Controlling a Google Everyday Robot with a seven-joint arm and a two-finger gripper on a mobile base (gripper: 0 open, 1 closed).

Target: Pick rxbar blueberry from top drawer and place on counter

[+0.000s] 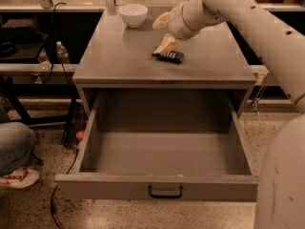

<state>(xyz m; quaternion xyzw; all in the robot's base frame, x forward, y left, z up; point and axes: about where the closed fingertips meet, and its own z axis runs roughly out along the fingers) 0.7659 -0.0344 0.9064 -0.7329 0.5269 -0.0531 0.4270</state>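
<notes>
The rxbar blueberry, a dark flat bar with white lettering, lies on the counter right of centre. My gripper hovers just above and left of it. It is open, with one finger raised and the lower fingertip at the bar's left end. Whether that tip touches the bar I cannot tell. The top drawer is pulled fully out below the counter, and its inside shows nothing in it. Its dark handle is at the front centre.
A white bowl stands at the back of the counter. A seated person's leg and shoe are at the left. A water bottle stands on a low shelf at the left. My arm crosses from the right.
</notes>
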